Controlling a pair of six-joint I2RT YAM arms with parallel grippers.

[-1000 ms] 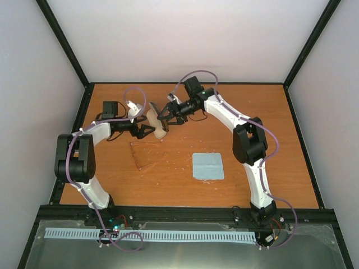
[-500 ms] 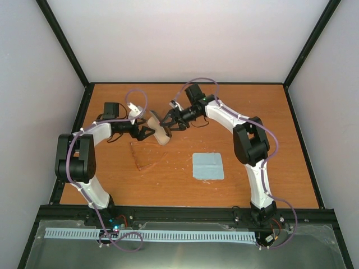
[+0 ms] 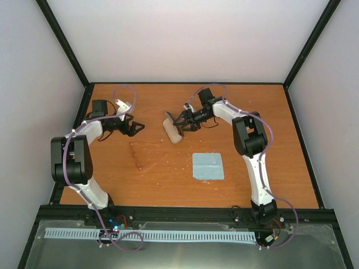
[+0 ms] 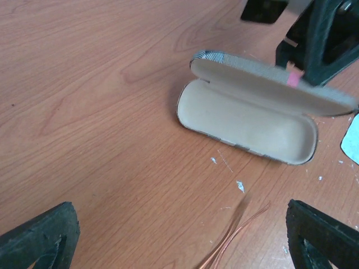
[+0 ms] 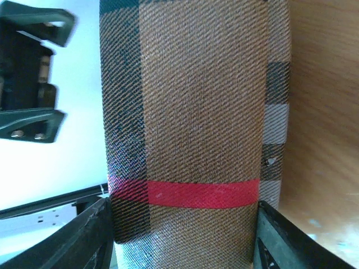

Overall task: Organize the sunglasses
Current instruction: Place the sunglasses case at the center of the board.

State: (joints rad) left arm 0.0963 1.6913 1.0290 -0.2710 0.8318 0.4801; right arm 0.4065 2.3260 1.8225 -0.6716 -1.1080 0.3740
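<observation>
1. Thin amber translucent sunglasses (image 3: 147, 155) — flat on wooden worktop (image 3: 269, 112), near-left of case, not touching.
2. Oblong grey-brown plaid case (image 3: 173, 130) — open, lid raised.
3. R claw (image 3: 181, 120) — clamped on case lid.
4. L claw (image 3: 136, 128) — spread wide, empty.

Amber sunglasses (image 3: 147, 154); brown-grey plaid case (image 5: 196, 112), red stripe.
</observation>
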